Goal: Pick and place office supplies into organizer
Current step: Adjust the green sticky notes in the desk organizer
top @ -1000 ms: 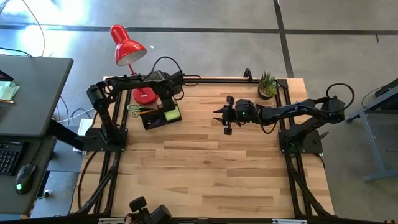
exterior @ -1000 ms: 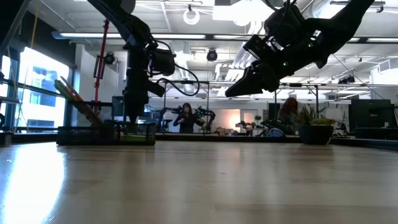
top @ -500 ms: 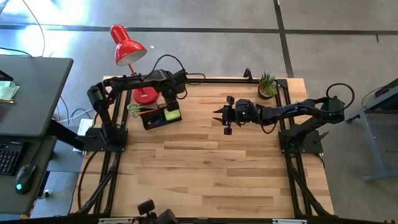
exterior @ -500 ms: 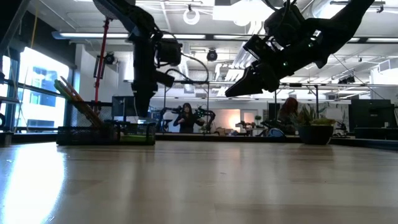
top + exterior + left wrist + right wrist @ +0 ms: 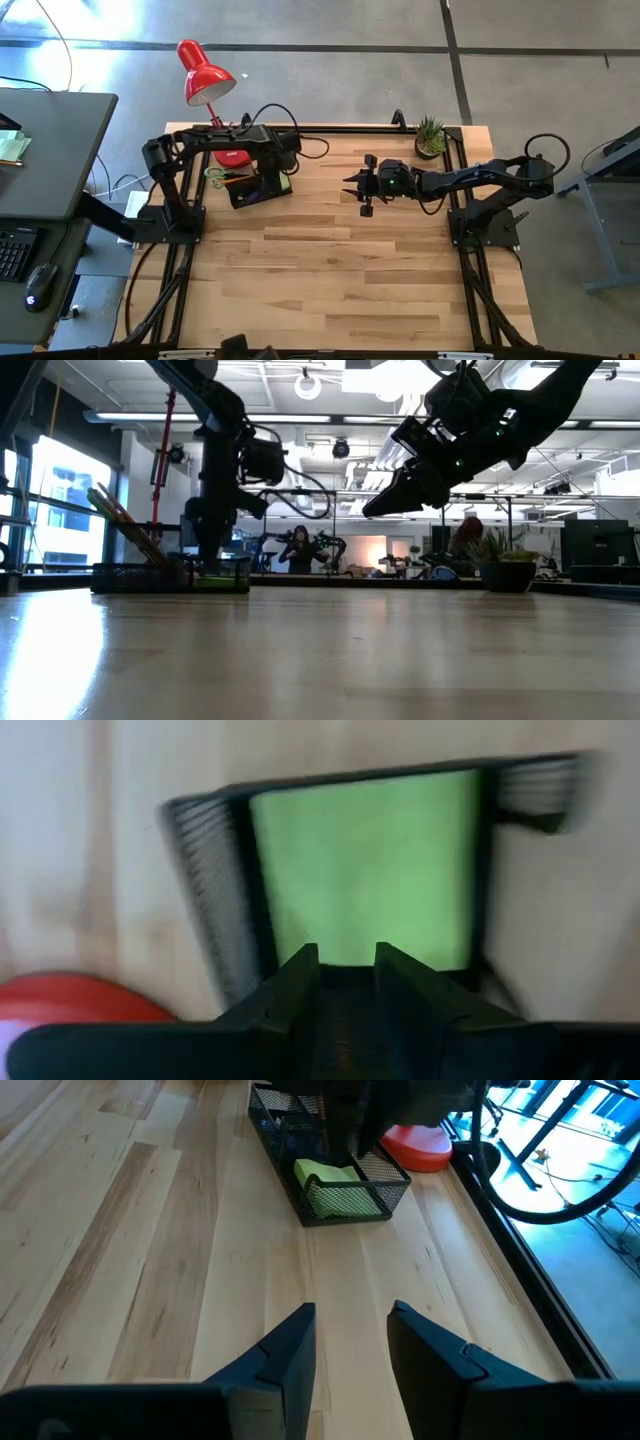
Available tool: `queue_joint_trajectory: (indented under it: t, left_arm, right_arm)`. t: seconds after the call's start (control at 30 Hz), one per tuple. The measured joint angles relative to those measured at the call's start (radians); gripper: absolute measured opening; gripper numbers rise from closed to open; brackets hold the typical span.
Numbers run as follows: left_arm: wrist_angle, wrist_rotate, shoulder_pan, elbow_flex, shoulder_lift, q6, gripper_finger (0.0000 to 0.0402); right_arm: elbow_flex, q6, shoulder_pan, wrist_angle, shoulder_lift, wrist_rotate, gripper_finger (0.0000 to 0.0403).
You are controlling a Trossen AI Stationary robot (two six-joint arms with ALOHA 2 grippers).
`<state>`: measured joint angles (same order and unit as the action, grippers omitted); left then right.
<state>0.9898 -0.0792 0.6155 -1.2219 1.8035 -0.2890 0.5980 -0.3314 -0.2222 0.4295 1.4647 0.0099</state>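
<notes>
At the table's (image 5: 330, 260) far-left corner, the organizer (image 5: 255, 187) already holds the sticky-note pad (image 5: 335, 1195), pencils (image 5: 120, 520) and scissors (image 5: 216, 175); no loose supplies visible, so task looks near done. Left gripper (image 5: 345, 985) hovers over the pad, fingers slightly parted, empty. Right gripper (image 5: 350, 1340) waits mid-table, fingers parted, empty.

Left claw (image 5: 346, 982) lowered, fingers apart, right claw (image 5: 350, 1342) raised, open.

Wooden table (image 5: 330, 260), black organizer (image 5: 255, 186), red lamp base (image 5: 232, 157), seemingly potted plant (image 5: 431, 136)
</notes>
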Motion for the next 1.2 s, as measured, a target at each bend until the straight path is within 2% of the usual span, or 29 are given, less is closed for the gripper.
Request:
queue_joint_trajectory:
  t: [0.17, 0.37, 0.57, 0.83, 0.97, 1.2]
  left_arm:
    - [-0.046, -0.135, 0.052, 0.037, 0.0, 0.002, 0.0085]
    - [-0.064, -0.136, 0.101, 0.056, 0.0, 0.001, 0.0085]
    - [-0.092, -0.242, 0.112, 0.08, 0.0, -0.018, 0.0085]
    - [-0.103, -0.278, 0.111, 0.085, 0.0, -0.032, 0.0085]
    - [-0.102, -0.352, 0.112, 0.085, 0.0, -0.029, 0.0085]
    - [-0.078, -0.349, 0.112, 0.085, 0.0, -0.028, 0.0085]
  right_arm:
    - [0.0, 0.001, 0.0, 0.009, 0.0, 0.0, 0.0117]
    - [0.0, 0.001, 0.0, 0.01, 0.0, 0.0, 0.0117]
    - [0.0, 0.001, 0.0, 0.009, 0.0, 0.0, 0.0117]
    - [0.0, 0.013, 0.0, 0.009, 0.0, -0.004, 0.0117]
    - [0.0, 0.017, 0.0, 0.009, 0.0, -0.005, 0.0117]
    - [0.0, 0.017, 0.0, 0.008, 0.0, -0.007, 0.0117]
